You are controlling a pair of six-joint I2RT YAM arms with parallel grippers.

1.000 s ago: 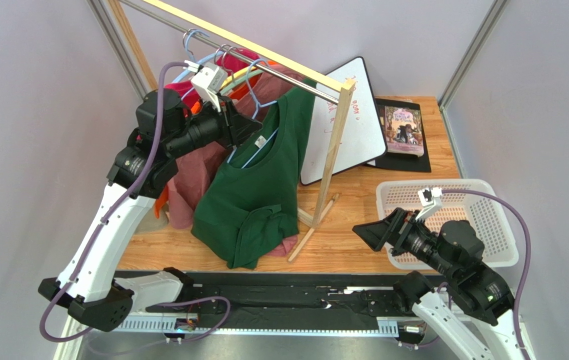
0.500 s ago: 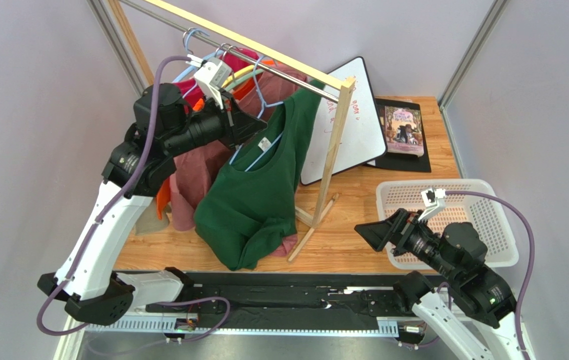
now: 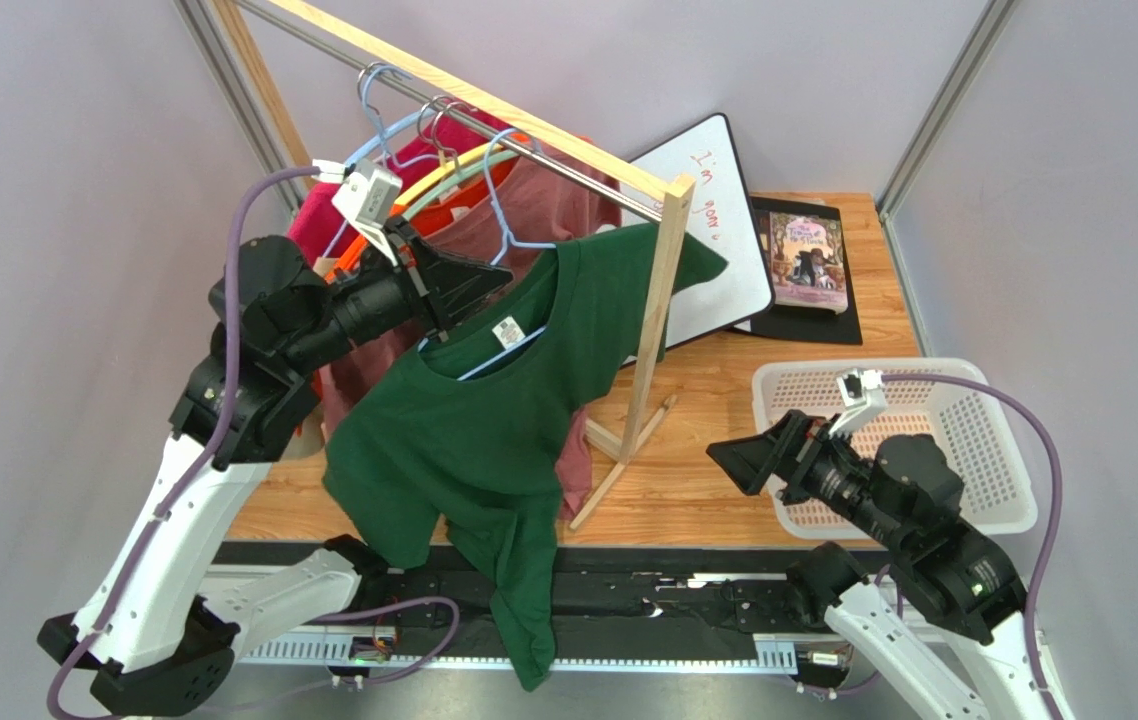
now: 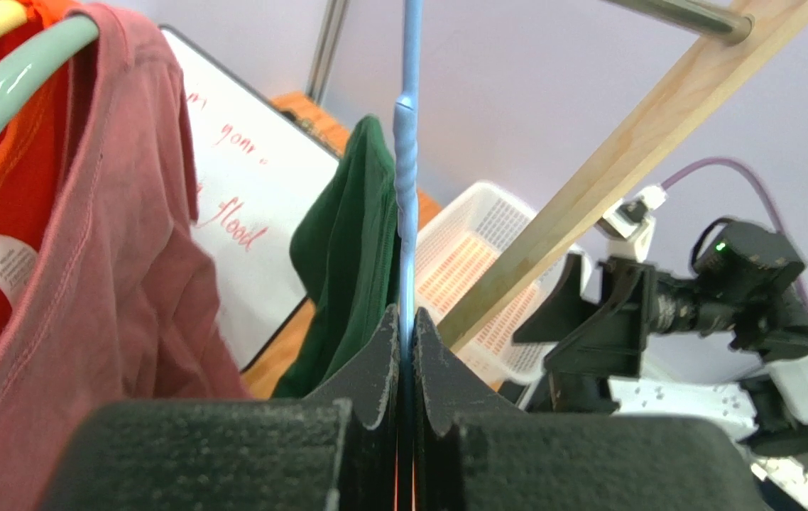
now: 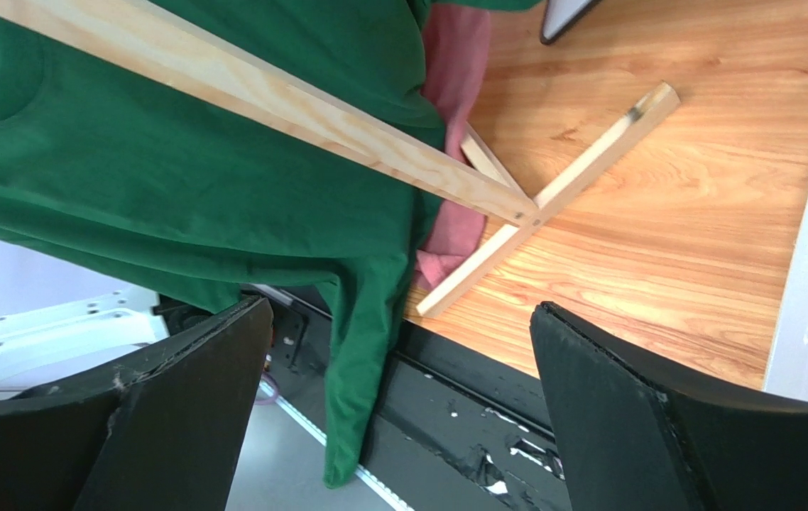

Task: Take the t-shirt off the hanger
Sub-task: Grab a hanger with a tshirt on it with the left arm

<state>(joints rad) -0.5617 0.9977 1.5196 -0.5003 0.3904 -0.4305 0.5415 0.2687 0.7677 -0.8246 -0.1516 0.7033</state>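
Observation:
A dark green t-shirt (image 3: 478,450) hangs on a light blue hanger (image 3: 500,203) whose hook is to the right of the other hangers' hooks. My left gripper (image 3: 493,276) is shut on the blue hanger's stem (image 4: 408,170) just above the collar, holding it up high. The shirt spreads out and a sleeve dangles past the table's front edge; it also shows in the right wrist view (image 5: 163,181). My right gripper (image 3: 725,462) is open and empty, low at the right, pointing toward the shirt.
A wooden clothes rack (image 3: 658,285) with a metal rail carries pink and orange garments (image 3: 440,225) on other hangers. A whiteboard (image 3: 710,225) leans behind it. A white basket (image 3: 966,435) and a book (image 3: 808,263) lie at the right.
My left arm has lifted and swung the hanger toward the front left. The green shirt has risen off the table, opened out and now drapes over the front edge. The right arm barely moved.

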